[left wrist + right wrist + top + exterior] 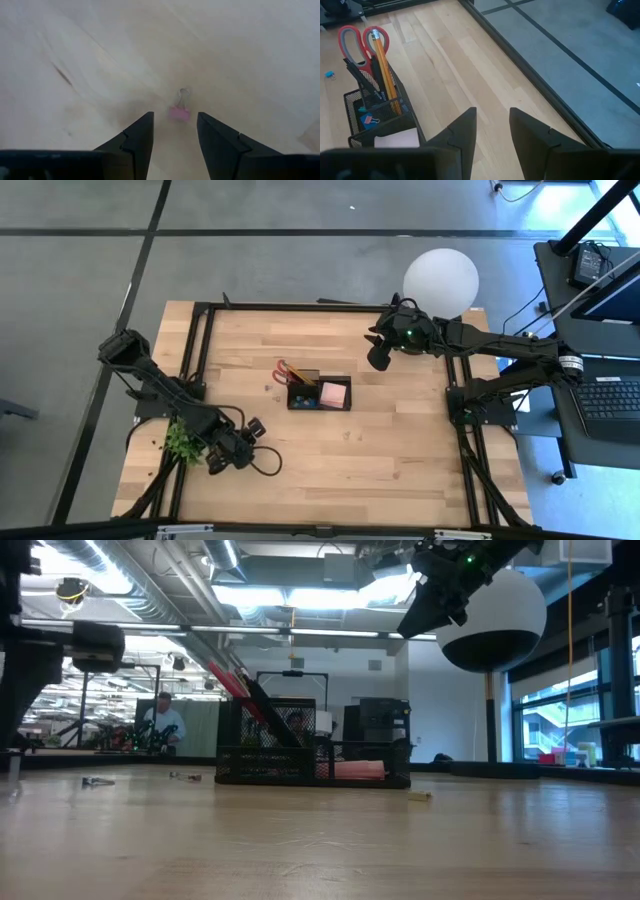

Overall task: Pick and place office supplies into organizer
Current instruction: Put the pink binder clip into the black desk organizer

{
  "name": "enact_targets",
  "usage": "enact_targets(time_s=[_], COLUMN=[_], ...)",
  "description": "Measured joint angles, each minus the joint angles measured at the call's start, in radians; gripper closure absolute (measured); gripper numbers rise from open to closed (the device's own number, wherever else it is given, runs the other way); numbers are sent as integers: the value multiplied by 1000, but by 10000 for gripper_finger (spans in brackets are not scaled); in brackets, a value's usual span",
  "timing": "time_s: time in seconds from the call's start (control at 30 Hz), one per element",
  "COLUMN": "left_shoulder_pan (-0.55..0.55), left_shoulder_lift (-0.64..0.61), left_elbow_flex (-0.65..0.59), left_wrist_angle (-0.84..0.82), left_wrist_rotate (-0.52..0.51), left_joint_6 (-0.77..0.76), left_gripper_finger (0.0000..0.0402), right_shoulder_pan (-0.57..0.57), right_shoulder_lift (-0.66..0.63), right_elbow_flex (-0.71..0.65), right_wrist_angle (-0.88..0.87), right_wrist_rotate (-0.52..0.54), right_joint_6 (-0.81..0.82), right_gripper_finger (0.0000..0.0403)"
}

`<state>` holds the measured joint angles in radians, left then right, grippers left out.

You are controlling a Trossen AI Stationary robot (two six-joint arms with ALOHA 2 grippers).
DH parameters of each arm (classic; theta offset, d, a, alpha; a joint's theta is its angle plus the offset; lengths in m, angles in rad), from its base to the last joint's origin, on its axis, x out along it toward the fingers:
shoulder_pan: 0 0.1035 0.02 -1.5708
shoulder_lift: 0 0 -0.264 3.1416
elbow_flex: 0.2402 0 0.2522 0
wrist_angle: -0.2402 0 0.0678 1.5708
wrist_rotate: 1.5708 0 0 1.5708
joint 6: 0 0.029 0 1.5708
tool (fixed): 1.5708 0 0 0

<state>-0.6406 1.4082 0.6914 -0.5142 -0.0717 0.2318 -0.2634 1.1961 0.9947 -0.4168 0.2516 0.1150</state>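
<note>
Organizer (319,395), black mesh, sits near mid surface (400,460). Red-handled scissors (290,371) & yellow pencils (384,55) stand upright in its tall cup; pink sticky-note pad (335,393) lies in the side compartment. Right wrist view also shows a small clip (367,120) inside a low tray section, plus a tiny blue item (329,75) loose on the wood beyond the organizer.

Left gripper (240,448) is low over the near-left part of the surface, just beside the green potted plant (183,442), well apart from the organizer. Its jaws are spread w/ nothing between them. A pink binder clip (179,112) lies on the wood just ahead of the tips, roughly centred on the gap, not touching either finger; its wire loop points away from the gripper.

Right gripper (378,352) hangs raised above the far-right area, near the white globe lamp (441,280), apart from the organizer. Its jaws stand partly apart, holding nothing; the organizer is off to one side of them, not between.

Low view: a few small loose bits on the surface either side of the organizer; a person (163,723) in the room behind.
</note>
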Motion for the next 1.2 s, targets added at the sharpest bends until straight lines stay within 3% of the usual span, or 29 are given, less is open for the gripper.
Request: enact_targets(time_s=[1.2], left_shoulder_pan=[10], left_shoulder_lift=[86], left_elbow_flex=[-14], left_wrist_angle=[47], left_wrist_rotate=[40], left_joint_6=[24], left_gripper_finger=[259], right_shoulder_pan=[0], right_shoulder_lift=[0], right_elbow_flex=[0], right_wrist_angle=[0], right_wrist_rotate=[0], right_joint_6=[8], right_gripper_finger=[281])
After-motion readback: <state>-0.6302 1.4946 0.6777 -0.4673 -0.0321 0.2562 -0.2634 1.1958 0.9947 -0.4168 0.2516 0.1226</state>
